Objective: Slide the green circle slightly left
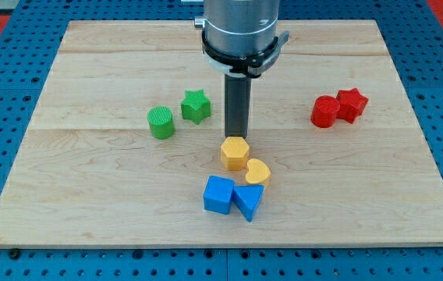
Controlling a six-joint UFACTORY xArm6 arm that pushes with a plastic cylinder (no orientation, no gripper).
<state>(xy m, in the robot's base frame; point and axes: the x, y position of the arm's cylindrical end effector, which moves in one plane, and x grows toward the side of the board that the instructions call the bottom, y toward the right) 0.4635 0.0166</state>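
The green circle (160, 122) is a ribbed green cylinder on the wooden board (89, 179), left of centre. A green star (196, 105) sits just to its upper right, a small gap apart. My tip (237, 136) is at the lower end of the dark rod, right of both green blocks, about a hundred pixels to the right of the green circle and not touching it. The tip stands just above the yellow hexagon (235, 152).
A yellow heart (257, 172) lies at the lower right of the hexagon. A blue cube (219, 194) and a blue triangle (248, 200) sit below them. A red cylinder (324, 112) and a red star (352, 103) touch at the right.
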